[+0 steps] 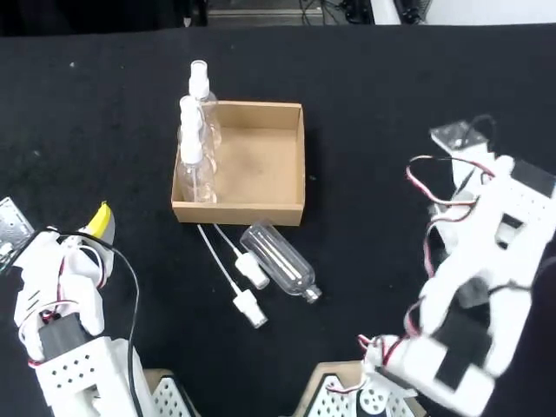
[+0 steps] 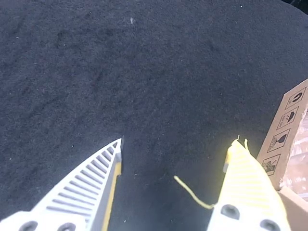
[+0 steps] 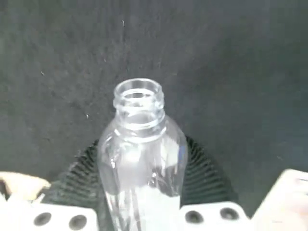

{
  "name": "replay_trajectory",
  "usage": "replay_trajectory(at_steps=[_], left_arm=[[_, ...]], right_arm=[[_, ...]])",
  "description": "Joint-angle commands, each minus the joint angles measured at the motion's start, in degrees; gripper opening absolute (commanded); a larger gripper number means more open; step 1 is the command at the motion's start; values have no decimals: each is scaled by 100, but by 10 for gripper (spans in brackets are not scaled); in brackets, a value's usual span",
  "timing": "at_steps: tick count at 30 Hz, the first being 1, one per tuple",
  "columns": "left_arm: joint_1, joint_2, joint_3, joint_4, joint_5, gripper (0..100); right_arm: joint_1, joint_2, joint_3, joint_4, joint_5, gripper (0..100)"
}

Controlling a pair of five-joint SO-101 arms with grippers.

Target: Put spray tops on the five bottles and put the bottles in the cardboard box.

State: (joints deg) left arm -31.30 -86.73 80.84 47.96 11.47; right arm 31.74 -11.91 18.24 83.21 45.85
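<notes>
A black, felt-like cloth covers the counter [image 1: 391,69], flecked here and there with pale lint. Past its far edge a thin strip of the room shows, with dark cables [image 1: 321,10] and a white surface [image 1: 486,10]. The cardboard box [image 1: 239,211] sits near the middle of the counter, open at the top. Three capped bottles [image 1: 193,169] stand in a row along its left wall, each with a white spray top on. Just in front of the box an uncapped bottle [image 1: 280,261] lies on its side on the cloth, its neck pointing away from the box. Just beside it, on its left, two loose spray tops [image 1: 252,271] lie on the cloth with their thin dip tubes running back toward the box. The left hand [image 2: 178,144] is held over bare cloth to the left of the box. It is released, its white finger [image 2: 96,178] and yellow finger [image 2: 245,178] spread wide, with a loose yellow thread [image 2: 192,195] between them and a corner of the box just past the yellow one. The right hand [image 3: 144,168] is well off to the right of the box, clenched around a fifth bottle [image 3: 139,125]. Its ribbed black pads [image 3: 207,168] press on both sides of the clear body, and the threaded neck stands open with no top on it.
</notes>
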Motion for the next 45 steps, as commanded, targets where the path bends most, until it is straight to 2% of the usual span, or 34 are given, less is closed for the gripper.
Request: replay_trajectory(at_steps=[1,6,10,17,24,27,30,35,38,41,45], left_arm=[[-22,-18,-822,325,-273,321],[31,-9,-1446,826,-818,321],[593,0,-1745,1284,-1415,321],[1560,211,-2316,2242,-2611,321],[2615,1732,-3327,3191,-4132,321],[3380,2277,-3705,3719,-4835,321],[4224,2479,-3855,3982,-5231,321],[5516,2549,-3451,3807,-5292,321],[6193,2549,-2870,3367,-5275,321],[6589,2549,-2273,2673,-5240,321],[6791,2549,-1622,1697,-5064,321]], right_arm=[[-492,-1244,31,53,-747,28],[-1345,-2211,259,53,-1916,28],[-2022,-2747,462,-255,-3051,28],[-2224,-3477,2105,-1758,-4484,28],[-1960,-3855,3301,-2708,-4677,28],[-1495,-3837,3363,-2857,-4686,28],[-1116,-3688,3354,-2936,-4686,28],[-484,-3284,3319,-3244,-5099,28],[-149,-3037,3301,-3464,-5380,28],[-97,-2862,3292,-3543,-5512,31],[-114,-2686,3187,-3525,-5538,31]])
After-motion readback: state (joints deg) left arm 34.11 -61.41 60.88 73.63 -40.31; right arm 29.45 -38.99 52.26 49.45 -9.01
